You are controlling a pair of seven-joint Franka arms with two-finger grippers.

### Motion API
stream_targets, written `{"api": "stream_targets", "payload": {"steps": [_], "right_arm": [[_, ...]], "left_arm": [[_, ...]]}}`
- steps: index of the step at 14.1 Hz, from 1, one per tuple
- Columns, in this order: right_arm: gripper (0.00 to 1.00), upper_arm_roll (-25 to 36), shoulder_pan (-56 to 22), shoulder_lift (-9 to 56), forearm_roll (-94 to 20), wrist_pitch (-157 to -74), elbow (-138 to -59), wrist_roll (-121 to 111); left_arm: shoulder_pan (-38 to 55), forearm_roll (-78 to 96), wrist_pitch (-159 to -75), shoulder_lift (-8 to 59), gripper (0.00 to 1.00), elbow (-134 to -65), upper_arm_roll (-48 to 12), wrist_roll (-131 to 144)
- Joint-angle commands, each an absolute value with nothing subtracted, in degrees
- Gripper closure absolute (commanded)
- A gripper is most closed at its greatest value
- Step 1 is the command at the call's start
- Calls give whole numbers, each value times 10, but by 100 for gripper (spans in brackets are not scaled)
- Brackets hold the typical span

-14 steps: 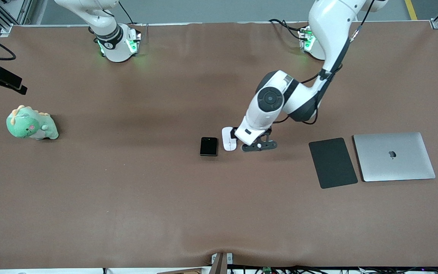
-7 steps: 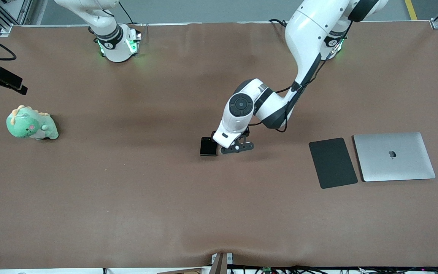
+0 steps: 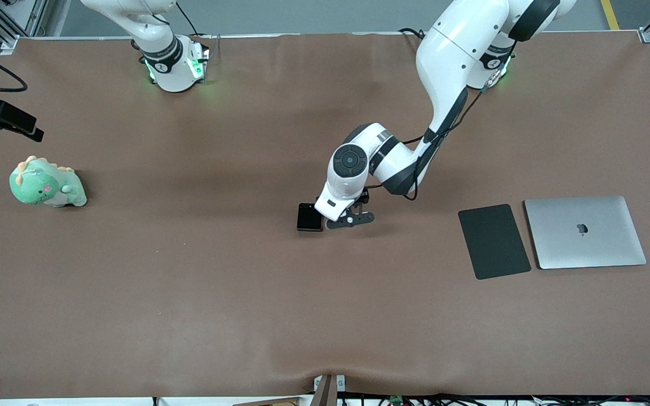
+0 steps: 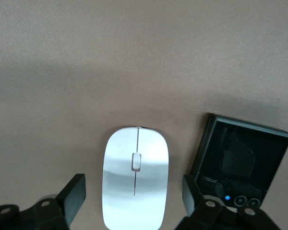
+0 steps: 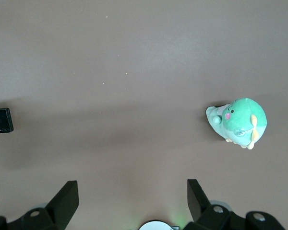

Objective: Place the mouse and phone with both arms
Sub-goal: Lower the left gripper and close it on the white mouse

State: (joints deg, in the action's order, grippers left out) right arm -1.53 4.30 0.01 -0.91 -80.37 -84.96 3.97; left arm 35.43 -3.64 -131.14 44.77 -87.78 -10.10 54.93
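Reaching down at the middle of the front view, the left gripper (image 4: 134,201) sits low over the mouse (image 4: 135,177), its fingers (image 4: 73,196) spread on either side of it and not touching it. Just beside the mouse on the brown tabletop (image 3: 189,293) lies the phone (image 3: 309,217). At the front view's left edge the right gripper (image 5: 129,201) hangs over bare tabletop near a green plush toy (image 3: 47,183), fingers spread and empty, that arm waiting.
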Motion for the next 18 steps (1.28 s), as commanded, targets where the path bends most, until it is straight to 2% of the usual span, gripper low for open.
{"api": "stream_targets", "payload": {"steps": [1,11,18], "right_arm": [[0,-22,47,5,-10,-800,-843,37],[0,-23,33,17,-8,-802,-843,40],[0,-23,34,16,-5,-801,-843,40]], "left_arm": [[364,-52,-1311,462,12,-861,-93,568],[369,-74,-1325,475,19,-862,-93,569],[373,-75,-1325,474,41,-864,-93,563]]}}
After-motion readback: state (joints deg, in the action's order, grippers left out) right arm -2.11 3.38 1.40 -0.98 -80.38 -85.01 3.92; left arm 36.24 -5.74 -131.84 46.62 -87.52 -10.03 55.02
